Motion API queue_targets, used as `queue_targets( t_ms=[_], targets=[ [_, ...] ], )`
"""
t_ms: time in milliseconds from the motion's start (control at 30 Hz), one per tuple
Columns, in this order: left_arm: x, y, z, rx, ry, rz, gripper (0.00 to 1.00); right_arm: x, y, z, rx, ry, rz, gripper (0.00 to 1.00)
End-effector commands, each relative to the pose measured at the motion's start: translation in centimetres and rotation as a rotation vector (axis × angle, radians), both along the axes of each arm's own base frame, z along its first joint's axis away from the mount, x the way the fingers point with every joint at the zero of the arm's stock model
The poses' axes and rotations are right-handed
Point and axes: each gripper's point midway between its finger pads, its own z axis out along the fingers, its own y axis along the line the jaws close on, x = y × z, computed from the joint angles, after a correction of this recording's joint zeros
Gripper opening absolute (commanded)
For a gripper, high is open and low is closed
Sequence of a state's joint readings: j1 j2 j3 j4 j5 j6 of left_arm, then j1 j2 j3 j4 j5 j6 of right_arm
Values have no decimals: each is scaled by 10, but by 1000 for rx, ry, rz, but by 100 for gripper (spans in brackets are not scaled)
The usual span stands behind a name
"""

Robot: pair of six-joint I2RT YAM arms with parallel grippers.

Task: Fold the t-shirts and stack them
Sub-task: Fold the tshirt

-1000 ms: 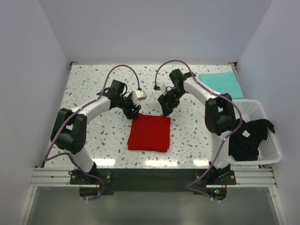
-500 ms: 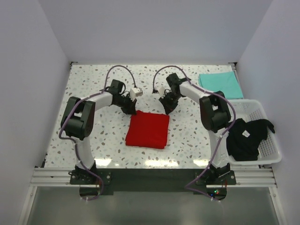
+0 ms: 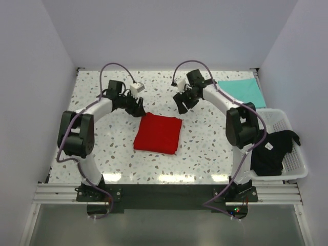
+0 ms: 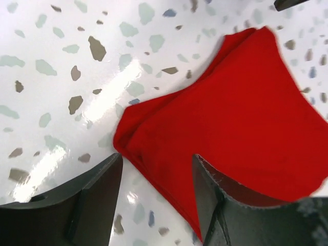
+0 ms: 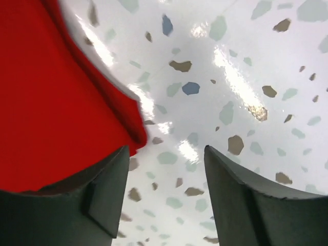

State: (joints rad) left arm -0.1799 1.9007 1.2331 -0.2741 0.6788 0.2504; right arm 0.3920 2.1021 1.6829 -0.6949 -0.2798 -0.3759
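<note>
The red t-shirt (image 3: 158,133) lies folded into a rectangle at the middle of the table; it also shows in the left wrist view (image 4: 241,113) and the right wrist view (image 5: 56,102). The mint-teal t-shirt (image 3: 242,91) lies folded flat at the back right. The black t-shirt (image 3: 270,149) is bunched in the basket. My left gripper (image 3: 138,109) is open and empty just past the red shirt's back left corner (image 4: 157,160). My right gripper (image 3: 181,105) is open and empty above the table past the back right corner (image 5: 166,148).
A white lattice basket (image 3: 293,154) stands at the right edge, holding the black shirt. White walls close in the table on the left, back and right. Purple cables loop over both arms.
Both grippers have drawn back from the red shirt's far edge and apart from each other. The red shirt has shifted slightly left and lies free.
</note>
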Motion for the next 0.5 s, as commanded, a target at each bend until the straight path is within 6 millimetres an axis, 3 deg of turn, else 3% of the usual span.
queue_targets(
  t_ms=[0,33,67,100,133,267,400,467],
  targets=[
    [-16,-7,77,-128,-127,-21,61,-9,26,115,268,-90,-56,65],
    [-37,-8,69,-149,-59,-29,61,-24,34,133,333,-71,-51,66],
    [-57,-16,81,-217,-36,-72,61,-42,40,123,383,25,-102,67],
    [-72,-20,81,-260,30,-72,61,-56,48,119,424,81,-103,68],
    [-94,-23,72,-288,95,-83,62,-84,61,111,477,159,-78,68],
    [-155,-40,60,-438,336,-151,64,-149,98,94,605,445,-61,71],
    [-178,-51,45,-471,448,-188,65,-200,131,80,637,618,25,75],
    [-178,-50,23,-424,495,-158,65,-212,131,63,619,690,24,75]
  ],
)
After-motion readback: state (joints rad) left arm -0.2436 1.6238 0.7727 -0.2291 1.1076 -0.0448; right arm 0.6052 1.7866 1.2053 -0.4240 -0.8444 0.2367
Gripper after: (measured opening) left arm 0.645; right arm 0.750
